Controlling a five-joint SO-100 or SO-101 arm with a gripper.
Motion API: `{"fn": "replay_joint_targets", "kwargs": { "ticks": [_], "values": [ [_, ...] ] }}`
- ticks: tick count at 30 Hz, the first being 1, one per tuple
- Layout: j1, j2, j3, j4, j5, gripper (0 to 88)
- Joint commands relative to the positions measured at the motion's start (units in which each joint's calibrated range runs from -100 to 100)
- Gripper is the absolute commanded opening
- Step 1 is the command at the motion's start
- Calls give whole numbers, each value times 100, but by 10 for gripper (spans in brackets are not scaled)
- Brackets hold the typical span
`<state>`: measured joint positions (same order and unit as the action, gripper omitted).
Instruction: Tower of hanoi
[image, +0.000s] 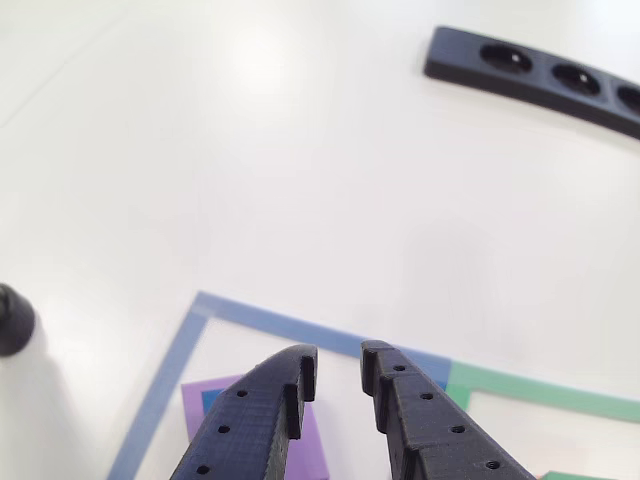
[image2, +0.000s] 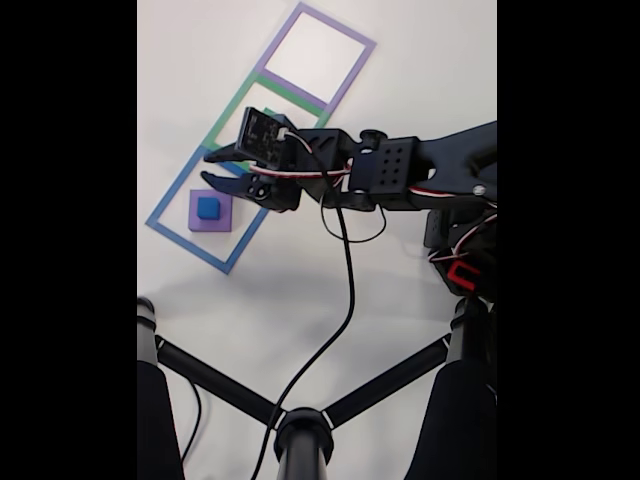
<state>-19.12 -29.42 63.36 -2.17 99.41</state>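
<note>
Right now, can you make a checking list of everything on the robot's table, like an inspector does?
Surface: white table, bare where visible.
Job's things: small blue cube on top of purple cube, inside blue square outline; green square outline adjoins it, purple square outline beyond the green one.
Clutter: black strip with round holes.
Grippers: gripper open, holding nothing, above the cubes.
Cables: black cable hanging from the arm toward a black stand.
Surroundings: nothing seen.
</note>
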Motion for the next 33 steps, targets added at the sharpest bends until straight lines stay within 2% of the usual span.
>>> {"fn": "replay_joint_targets", "kwargs": {
  "ticks": [1,5,7,9,15,20,24,27,30,33],
  "values": [
    [139,-1008,-888,1985,59,0],
    [314,-1241,-2442,4316,59,0],
    [421,-1233,-3333,5417,-217,0],
    [558,-1224,-4096,6380,-290,0],
    [924,-1000,-6177,8557,-860,0],
    [1100,-880,-7558,9828,-1448,0],
    [1244,-912,-7885,10192,-1706,0],
    [1389,-912,-7803,10192,-1687,4],
    [1534,-920,-7449,10120,-1356,35],
    [1694,-1160,-6777,9844,-474,102]
  ]
}}
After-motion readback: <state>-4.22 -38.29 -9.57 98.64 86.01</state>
